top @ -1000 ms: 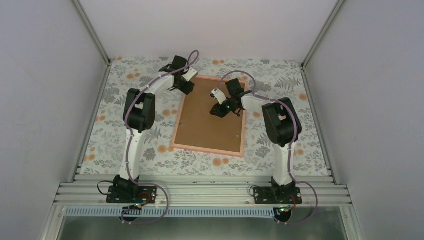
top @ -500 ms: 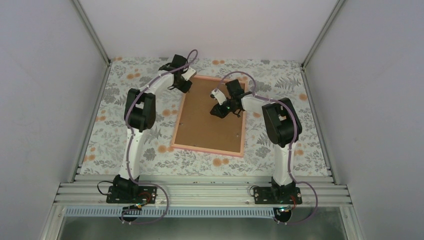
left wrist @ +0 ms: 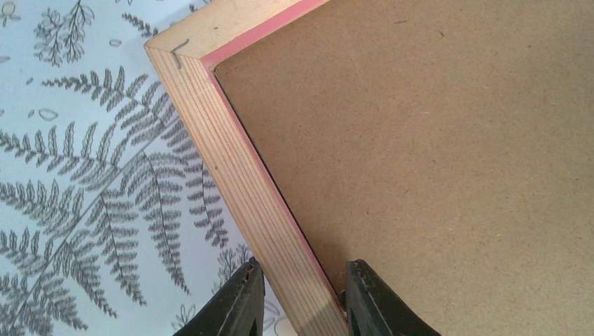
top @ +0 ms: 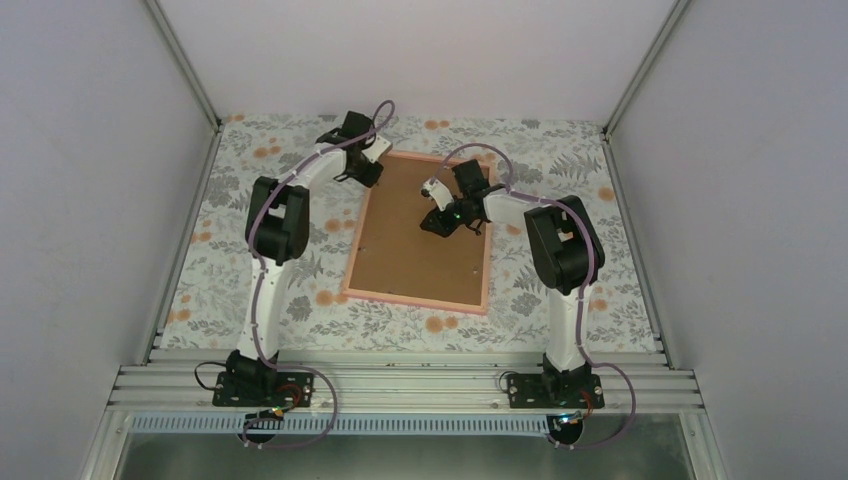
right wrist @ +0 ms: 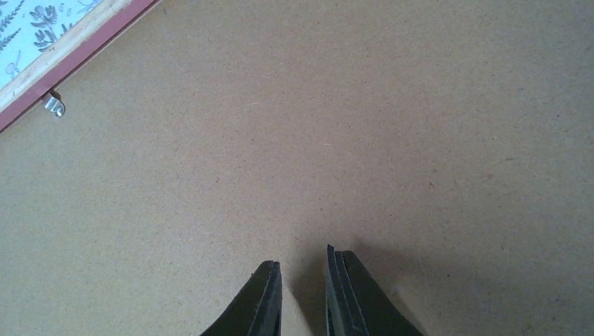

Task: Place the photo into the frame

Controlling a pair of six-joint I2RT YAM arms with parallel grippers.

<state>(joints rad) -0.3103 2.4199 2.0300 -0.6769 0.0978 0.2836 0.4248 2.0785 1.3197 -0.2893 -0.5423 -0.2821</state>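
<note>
Left gripper (left wrist: 302,264) is seen clamped on the frame (top: 415,299) (on its left rail, close to the far-left corner). 1 finger (left wrist: 235,308) is set at the outer side of the bare wooden rail and the other against the inner pink edge. Right gripper (right wrist: 301,257) is held all but closed with nothing between its 2 fingers, whose tips are lowered over the brown backing board (top: 420,240), near its middle. The frame is laid face down near the middle of the cloth-covered table (top: 230,280), closer to the far edge than to the near edge and turned slightly out of square with both. The backing board is seated inside it. 1 metal staple (left wrist: 178,50) is driven across the mitred far-left corner of the frame. 1 small silver clip (right wrist: 54,106) is fixed at the frame's inner edge, just over the board. Grey ferns and orange flowers are printed on the cloth.
</note>
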